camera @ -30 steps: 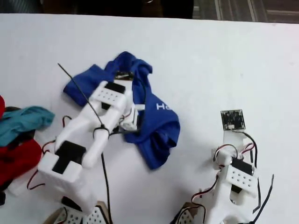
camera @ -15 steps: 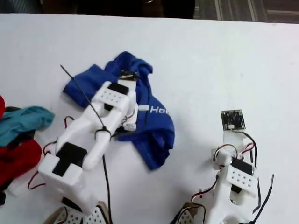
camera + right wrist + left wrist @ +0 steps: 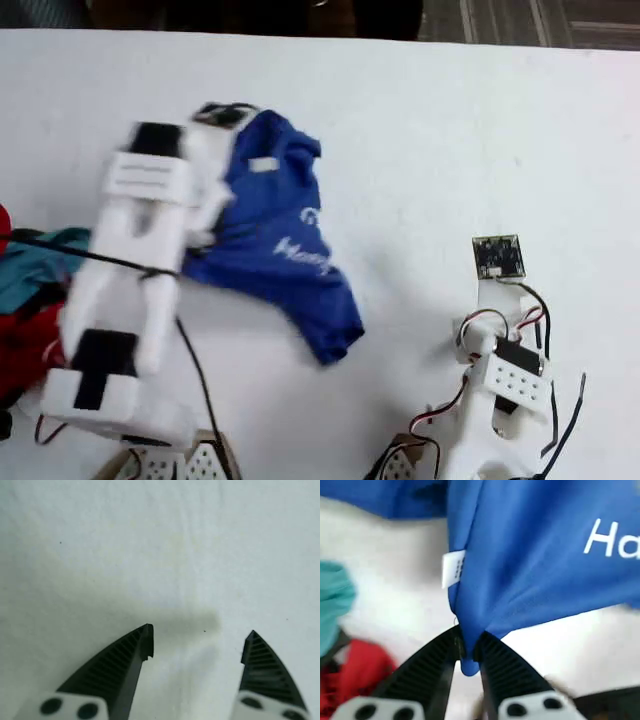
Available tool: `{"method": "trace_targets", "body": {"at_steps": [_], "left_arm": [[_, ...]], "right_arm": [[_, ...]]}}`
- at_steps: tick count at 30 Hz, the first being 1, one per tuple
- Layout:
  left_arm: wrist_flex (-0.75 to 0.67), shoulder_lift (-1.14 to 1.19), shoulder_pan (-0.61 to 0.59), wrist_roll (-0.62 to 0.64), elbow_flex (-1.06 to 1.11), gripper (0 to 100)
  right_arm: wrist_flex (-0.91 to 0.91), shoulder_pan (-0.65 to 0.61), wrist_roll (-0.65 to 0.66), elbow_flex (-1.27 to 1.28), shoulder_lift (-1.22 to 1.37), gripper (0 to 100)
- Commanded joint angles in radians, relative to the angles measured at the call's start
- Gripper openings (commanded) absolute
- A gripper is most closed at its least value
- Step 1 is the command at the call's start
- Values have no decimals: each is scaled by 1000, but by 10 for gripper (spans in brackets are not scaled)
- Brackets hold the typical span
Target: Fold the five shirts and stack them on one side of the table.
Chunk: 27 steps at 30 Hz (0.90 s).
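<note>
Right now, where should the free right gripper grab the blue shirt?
Probably the loose corner of the blue shirt nearest the right arm, approached from that side: it lies flat on the table, facing the open right gripper, away from the left gripper.

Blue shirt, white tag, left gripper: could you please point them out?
blue shirt (image 3: pixel 270 250), high view, middle of cloth.
white tag (image 3: pixel 453 569), left wrist view, tag's centre.
left gripper (image 3: pixel 469 637), left wrist view, between fingertips.

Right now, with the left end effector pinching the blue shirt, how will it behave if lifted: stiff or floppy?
Probably floppy: the blue shirt gathers into folds where the left end effector pinches it. It would likely drape and drag, since much of it trails across the table. Probably light too, as a small pinch holds it.
</note>
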Motion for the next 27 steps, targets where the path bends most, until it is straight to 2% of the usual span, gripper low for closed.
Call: {"method": "trace_targets", "body": {"at_steps": [1, 3, 5, 7, 10, 15, 20, 27], "left_arm": [[20, -58, -230, -213, 27, 24], [20, -58, -344, -222, 50, 24], [20, -54, -433, -247, 61, 24], [20, -54, -493, -344, 65, 24], [20, -54, -551, -454, 64, 24], [20, -52, -572, -476, 67, 24], [20, -52, -572, -474, 67, 24], [23, -57, -574, -474, 67, 24]], "right_arm": [[-2, -41, 0, -55, -15, 286], [71, -102, -2, -143, -15, 286], [163, -188, -58, -275, -13, 286], [252, -275, -127, -430, 4, 286], [348, -456, -206, -672, 111, 288], [369, -697, -333, -1048, 479, 289], [374, -814, -422, -1448, 906, 289], [375, -860, -427, -1909, 1366, 288]]}}
